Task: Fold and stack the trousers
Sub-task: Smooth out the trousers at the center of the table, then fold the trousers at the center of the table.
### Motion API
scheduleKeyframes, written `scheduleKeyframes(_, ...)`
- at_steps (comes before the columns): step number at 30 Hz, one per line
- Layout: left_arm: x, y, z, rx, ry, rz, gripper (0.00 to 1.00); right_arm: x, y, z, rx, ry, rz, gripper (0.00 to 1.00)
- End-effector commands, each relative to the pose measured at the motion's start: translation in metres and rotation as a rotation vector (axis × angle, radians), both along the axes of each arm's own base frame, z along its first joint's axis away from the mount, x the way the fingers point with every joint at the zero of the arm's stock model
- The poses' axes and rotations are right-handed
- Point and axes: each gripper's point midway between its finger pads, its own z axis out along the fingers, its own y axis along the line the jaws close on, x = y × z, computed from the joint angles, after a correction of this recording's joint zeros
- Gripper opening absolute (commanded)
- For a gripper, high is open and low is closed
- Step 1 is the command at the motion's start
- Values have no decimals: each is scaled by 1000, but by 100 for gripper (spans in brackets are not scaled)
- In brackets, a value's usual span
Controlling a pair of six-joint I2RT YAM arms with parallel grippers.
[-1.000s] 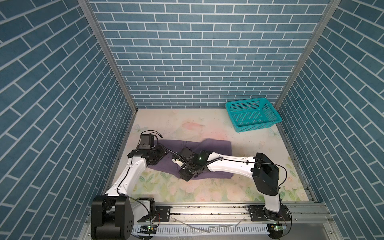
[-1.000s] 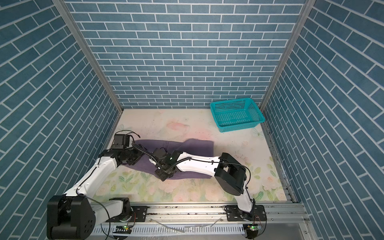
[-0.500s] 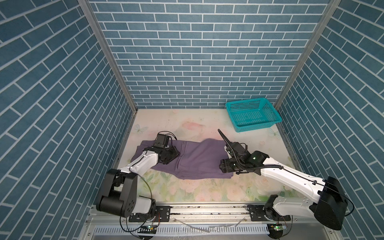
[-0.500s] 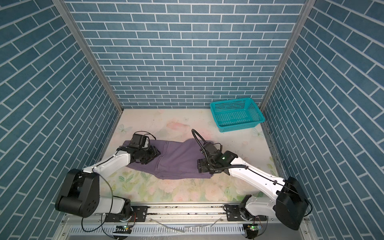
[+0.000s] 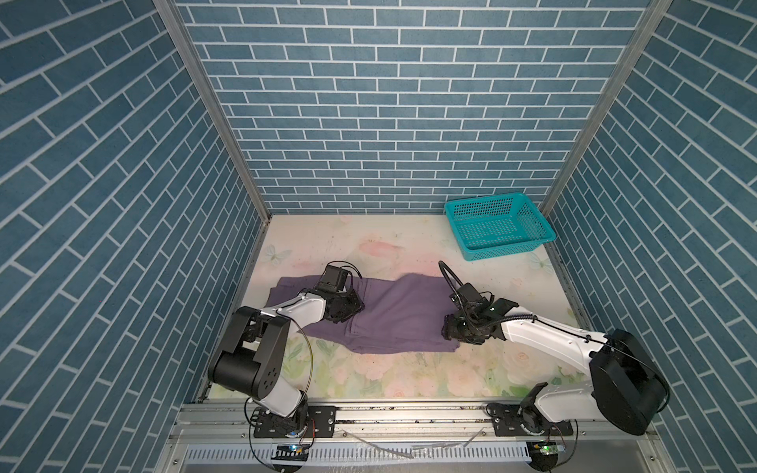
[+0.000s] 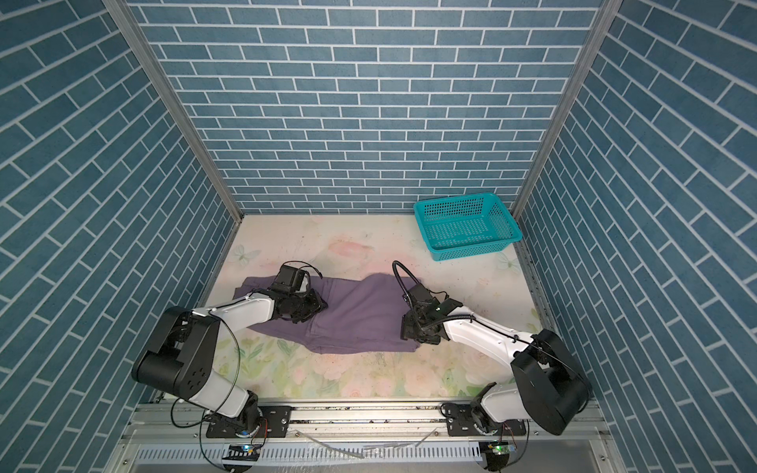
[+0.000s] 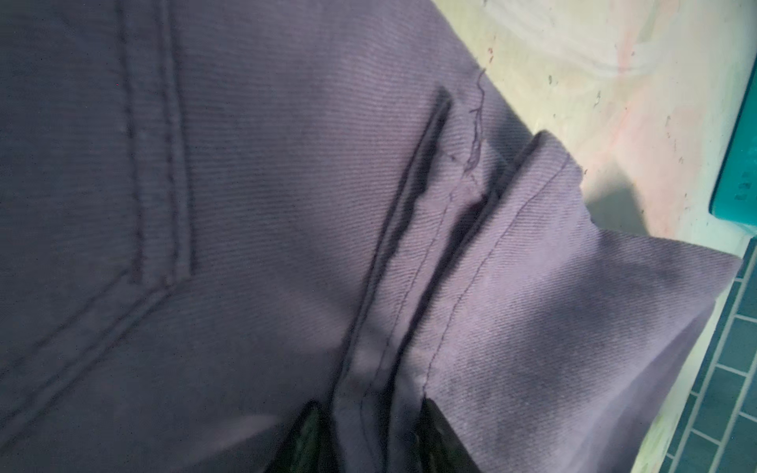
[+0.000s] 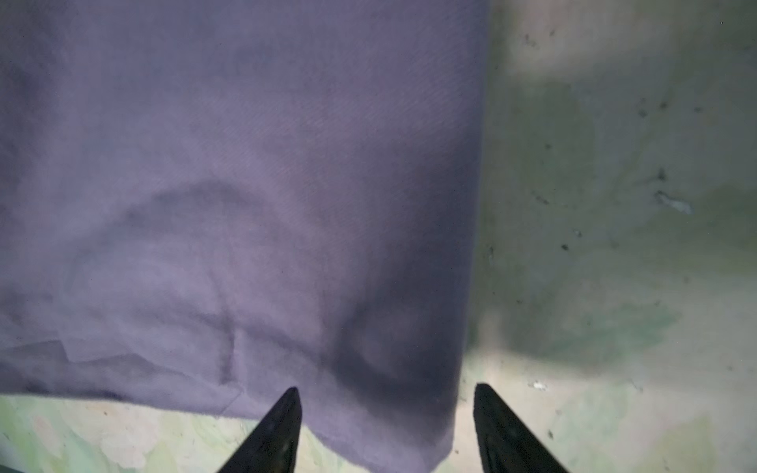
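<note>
Left gripper (image 7: 375, 417) has seemingly pinched trousers (image 5: 401, 315); right gripper (image 8: 385, 393) has moved.

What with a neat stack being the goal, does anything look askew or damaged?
The trousers lie slanted on the table, their far edge humped mid-length rather than flat. In the left wrist view a loose thread straggles from a seam.

surface: floral-print table (image 5: 409, 372) | on it: purple trousers (image 5: 401, 315) mid; teal basket (image 5: 508, 250) far right corner
</note>
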Motion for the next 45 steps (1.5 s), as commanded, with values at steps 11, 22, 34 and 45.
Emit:
scheduleKeyframes(11, 12, -11, 5, -21, -4, -18, 12, -9, -43, -20, 35, 89, -206, 0)
scheduleKeyframes(22, 27, -30, 18, -17, -29, -50, 43, -34, -83, -20, -7, 110, -284, 21)
scheduleKeyframes(34, 28, -65, 36, -31, -62, -126, 17, -13, -72, -11, 110, 47, -273, 69)
scheduleKeyframes(45, 22, -116, 9, -53, -11, -220, 8, 3, -63, -28, 273, 43, -338, 49)
